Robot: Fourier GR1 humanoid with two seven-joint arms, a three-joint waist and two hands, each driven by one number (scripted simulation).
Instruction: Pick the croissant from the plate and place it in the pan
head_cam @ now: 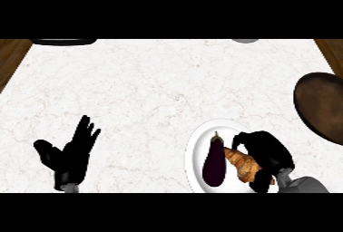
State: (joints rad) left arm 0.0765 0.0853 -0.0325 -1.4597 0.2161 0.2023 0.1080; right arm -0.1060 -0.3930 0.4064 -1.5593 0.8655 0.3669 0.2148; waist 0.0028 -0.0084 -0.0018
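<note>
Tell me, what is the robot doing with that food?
The robot's right hand is curled over a croissant on a white plate, seemingly grabbing it. A purple eggplant lies beside the croissant on the same plate. A brown pan waits at the right edge of the counter, with nothing visible in it yet. The left hand rests open at the lower left, holding nothing.
</note>
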